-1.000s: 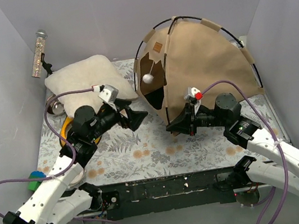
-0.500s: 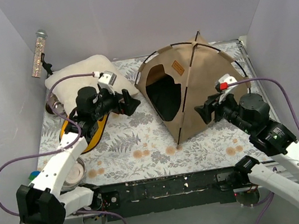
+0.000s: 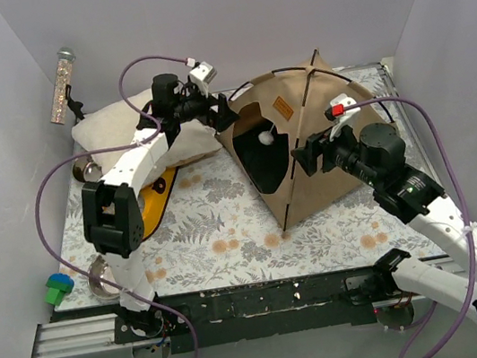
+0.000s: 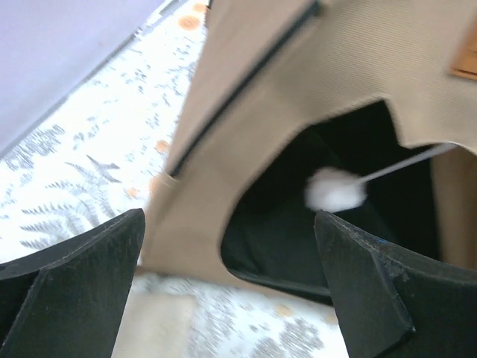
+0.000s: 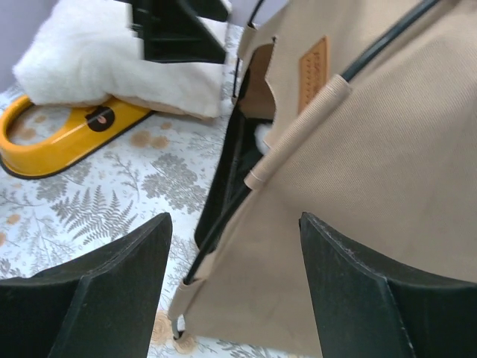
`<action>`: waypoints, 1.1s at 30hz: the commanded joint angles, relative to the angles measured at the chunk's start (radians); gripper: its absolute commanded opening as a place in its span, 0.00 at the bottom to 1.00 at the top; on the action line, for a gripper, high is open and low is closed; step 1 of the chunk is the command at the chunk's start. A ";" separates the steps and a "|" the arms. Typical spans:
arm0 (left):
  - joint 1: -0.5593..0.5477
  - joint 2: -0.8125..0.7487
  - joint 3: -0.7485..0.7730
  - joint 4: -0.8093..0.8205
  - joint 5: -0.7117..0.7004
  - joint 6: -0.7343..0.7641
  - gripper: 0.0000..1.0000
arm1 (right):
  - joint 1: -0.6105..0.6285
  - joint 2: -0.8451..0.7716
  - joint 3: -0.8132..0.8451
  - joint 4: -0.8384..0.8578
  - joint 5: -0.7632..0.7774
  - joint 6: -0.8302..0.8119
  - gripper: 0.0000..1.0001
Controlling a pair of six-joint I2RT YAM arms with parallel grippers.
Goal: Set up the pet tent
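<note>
pet tent (image 3: 324,143) stands upright on the right back part of the table (image 3: 229,235), and both grippers are free.
the black poles (image 3: 280,70) cross at its top and the fabric looks stretched, so the main work seems done; maybe only small straightening is left. the left gripper (image 3: 223,113) hovers by the upper left edge of the doorway (image 3: 263,164), fingers wide apart, holding nothing. the right gripper (image 3: 306,157) is near the front wall, also spread wide and gripping nothing.

The pet tent (image 5: 387,171) is matt woven tan cloth; the cushion (image 5: 82,63) fluffy fleece.
</note>
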 commanded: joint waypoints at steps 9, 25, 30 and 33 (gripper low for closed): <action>0.029 0.238 0.221 0.284 0.158 0.071 0.97 | 0.002 0.151 0.049 0.114 0.062 0.005 0.73; 0.014 0.040 -0.023 0.374 0.249 -0.170 0.12 | -0.225 0.234 0.041 0.251 0.152 -0.348 0.55; 0.012 0.059 0.012 0.351 0.221 -0.186 0.08 | -0.311 0.329 0.055 0.347 0.039 -0.391 0.50; 0.008 0.053 0.009 0.356 0.212 -0.186 0.07 | -0.345 0.375 0.081 0.403 -0.092 -0.397 0.53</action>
